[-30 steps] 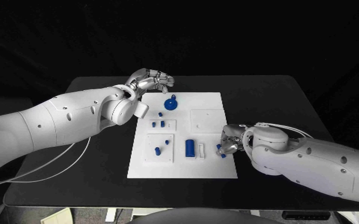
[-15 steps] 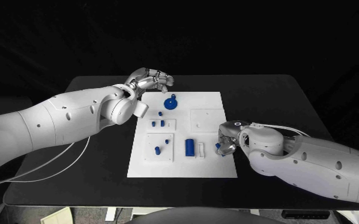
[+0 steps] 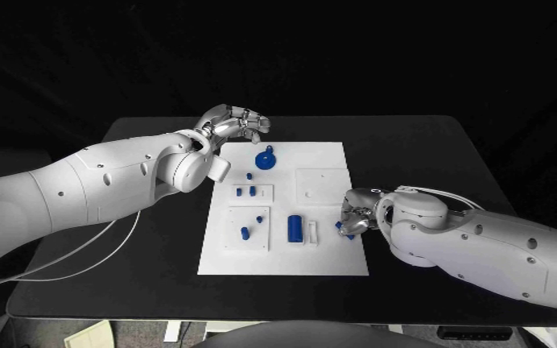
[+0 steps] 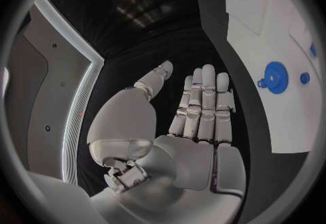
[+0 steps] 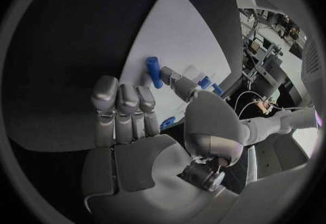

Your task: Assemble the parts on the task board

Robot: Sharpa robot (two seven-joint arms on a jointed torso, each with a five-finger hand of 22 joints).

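Blue peg (image 3: 346,232) is sitting pinched in my right hand (image 3: 360,221) at the task board's (image 3: 325,264) right edge, beside the blue cylinder (image 3: 296,229), kept low, I judge, for seating. My left hand (image 3: 233,126) is hovering empty, fingers loosely curled, near the blue gear (image 3: 266,159). No readable writing anywhere.

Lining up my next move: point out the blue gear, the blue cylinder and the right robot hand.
blue gear (image 3: 266,160), head view, disc face.
blue cylinder (image 3: 296,229), head view, mid-length.
right robot hand (image 3: 352,222), head view, middle of hand.
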